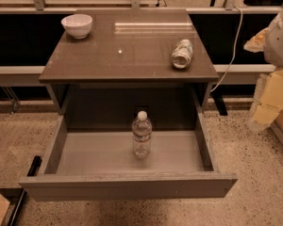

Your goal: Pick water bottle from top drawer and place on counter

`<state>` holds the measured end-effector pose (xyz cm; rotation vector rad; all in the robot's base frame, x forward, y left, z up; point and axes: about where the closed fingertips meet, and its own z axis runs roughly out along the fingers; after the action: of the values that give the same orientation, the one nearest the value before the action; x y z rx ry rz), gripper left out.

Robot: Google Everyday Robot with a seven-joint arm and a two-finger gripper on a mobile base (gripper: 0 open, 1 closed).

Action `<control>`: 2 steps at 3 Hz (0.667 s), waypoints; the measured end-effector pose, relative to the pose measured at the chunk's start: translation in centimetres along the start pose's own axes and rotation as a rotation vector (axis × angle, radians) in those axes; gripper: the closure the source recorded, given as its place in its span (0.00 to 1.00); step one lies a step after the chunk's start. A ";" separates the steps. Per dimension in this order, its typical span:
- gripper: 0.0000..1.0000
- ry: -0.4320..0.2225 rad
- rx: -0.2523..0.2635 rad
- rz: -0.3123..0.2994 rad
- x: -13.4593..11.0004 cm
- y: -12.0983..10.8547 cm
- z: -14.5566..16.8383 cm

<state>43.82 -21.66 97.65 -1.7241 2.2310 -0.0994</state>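
Hand: in view at the right edge, fully open. A white rounded casing (pixel 282 36) and the pale yellowish gripper poked in at the right edge, upper part of the view. That was part of my arm.

Bottle (pixel 141 134): stood upright on the drawer floor, white cap on top, pale label band round the body, clear and ribbed. It sat roughly mid-drawer, a touch right of centre, apart from every wall.

Drawer (pixel 127 186): the top one, pulled well out toward the camera, with a plain flat front panel and a lighter grey floor inside.

Tabletop (pixel 132 55): glossy dark brown-grey, directly above and behind the open drawer. A white bowl (pixel 77 25) sat upright near the back left corner. A silvery-white drink can (pixel 182 53) lay on its side near the front right edge, one end toward the camera. Bowl and can were well apart.

Around: pale speckled floor (pixel 254 173). A white cable (pixel 233 41) dangled down to the right of the cabinet. The yellowish thing at the far right was my gripper's finger. A black bar (pixel 23 187) lay on the floor at lower left, just beside the drawer's corner.
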 end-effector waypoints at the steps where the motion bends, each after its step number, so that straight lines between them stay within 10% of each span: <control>1: 0.00 0.000 0.000 0.001 0.0 0.0 0.0; 2: 0.00 -0.024 -0.016 0.088 -0.4 -1.2 1.3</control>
<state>45.42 -21.42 96.81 -1.6230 2.2923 -0.0404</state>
